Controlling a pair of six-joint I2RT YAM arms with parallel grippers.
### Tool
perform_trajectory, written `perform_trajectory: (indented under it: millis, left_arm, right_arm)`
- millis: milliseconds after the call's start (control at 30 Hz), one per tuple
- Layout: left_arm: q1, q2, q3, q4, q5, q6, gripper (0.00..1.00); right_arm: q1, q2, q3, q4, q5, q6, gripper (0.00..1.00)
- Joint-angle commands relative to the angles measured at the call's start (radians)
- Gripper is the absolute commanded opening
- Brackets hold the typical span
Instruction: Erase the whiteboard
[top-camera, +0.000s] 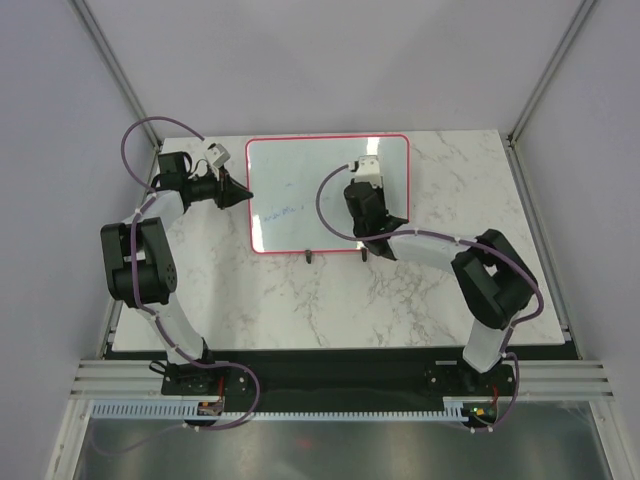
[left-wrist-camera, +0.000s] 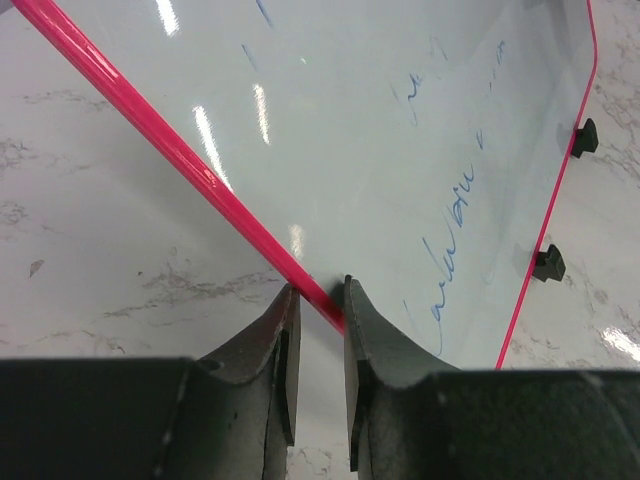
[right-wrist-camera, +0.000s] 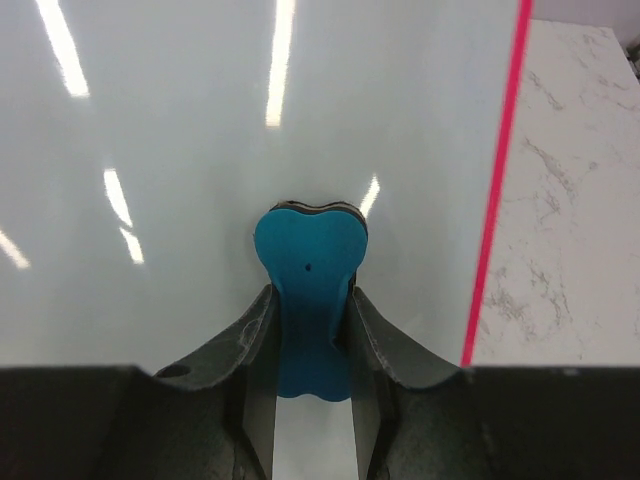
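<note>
Left fingers (left-wrist-camera: 275, 365) pinch the glossy, red-rimmed whiteboard (left-wrist-camera: 400, 150); right fingers (right-wrist-camera: 385, 345) clasp a flat blue eraser (right-wrist-camera: 306, 275).

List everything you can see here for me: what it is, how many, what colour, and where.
whiteboard: one, white with a red frame, far middle of the table
writing: a few faint lines, blue, on the whiteboard's left half
feet: two, black, on the whiteboard's near edge
eraser: one, blue, over the whiteboard's right half
table: one, white marble pattern, under everything
arms: two, black and grey, bases at the near edge
left gripper: one, black, clamped on the whiteboard's left edge
right gripper: one, black, shut on the eraser
</note>
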Motion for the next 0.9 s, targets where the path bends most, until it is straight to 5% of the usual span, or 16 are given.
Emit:
perform_trajectory:
  millis: [0,333,633,867]
  left_arm:
    - [-0.012,-0.042,0.000,0.029,-0.015,0.088,0.02]
    - [-0.012,-0.043,-0.002,0.025,-0.018,0.091,0.02]
    - [-0.012,-0.045,-0.006,0.025,-0.015,0.096,0.02]
    - [-0.014,-0.056,-0.006,0.025,-0.012,0.094,0.02]
  right_arm:
    - [0.109,0.108,0.118,0.034,-0.095,-0.108,0.00]
    - [0.252,0.272,0.266,-0.050,-0.410,-0.240,0.00]
    - [0.228,0.225,0.342,-0.112,-0.161,-0.387,0.00]
    - [0.179,0.416,0.808,-0.261,-0.175,-0.413,0.00]
